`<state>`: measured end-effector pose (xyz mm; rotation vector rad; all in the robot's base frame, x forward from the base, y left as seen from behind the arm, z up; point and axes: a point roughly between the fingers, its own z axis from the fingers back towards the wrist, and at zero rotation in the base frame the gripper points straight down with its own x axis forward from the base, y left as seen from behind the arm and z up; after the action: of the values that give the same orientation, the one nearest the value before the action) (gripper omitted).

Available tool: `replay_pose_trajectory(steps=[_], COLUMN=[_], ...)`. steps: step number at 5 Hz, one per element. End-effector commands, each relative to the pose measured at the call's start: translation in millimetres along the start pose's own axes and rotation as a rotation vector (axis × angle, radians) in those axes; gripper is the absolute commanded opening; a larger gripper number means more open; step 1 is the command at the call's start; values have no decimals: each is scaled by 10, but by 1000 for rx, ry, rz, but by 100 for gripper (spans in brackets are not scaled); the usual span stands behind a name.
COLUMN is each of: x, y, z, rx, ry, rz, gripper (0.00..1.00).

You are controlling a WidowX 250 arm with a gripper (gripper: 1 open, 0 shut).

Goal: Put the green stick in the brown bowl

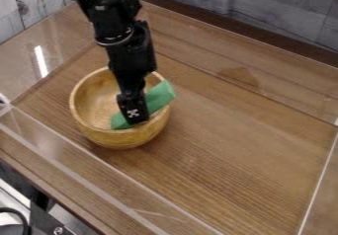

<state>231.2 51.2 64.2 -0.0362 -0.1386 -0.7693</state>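
**One stick, one bowl, one hand**

There is one wooden counter (251, 130) with clear walls around it. On it sits one brown bowl (90, 123). One black robot arm reaches down into the bowl. Its hand (130, 112) looks open and grips nothing. One green stick (156, 101) leans on the bowl's right rim, just beside the hand.

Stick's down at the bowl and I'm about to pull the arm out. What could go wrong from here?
1. The green stick lies tilted, its upper end propped on the brown bowl rim; it may tip out.
2. The gripper sits right against the stick; whether its jaws are clear is hard to see, so lifting might drag it.
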Motion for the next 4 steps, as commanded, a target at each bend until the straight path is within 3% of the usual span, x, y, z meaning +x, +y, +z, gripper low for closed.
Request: replay_pose_trajectory(steps=[1, 4], x=[-2, -244], y=[54, 107], z=[60, 47], rx=[40, 51], ry=[-16, -6], rz=[32, 204], gripper=[100, 100])
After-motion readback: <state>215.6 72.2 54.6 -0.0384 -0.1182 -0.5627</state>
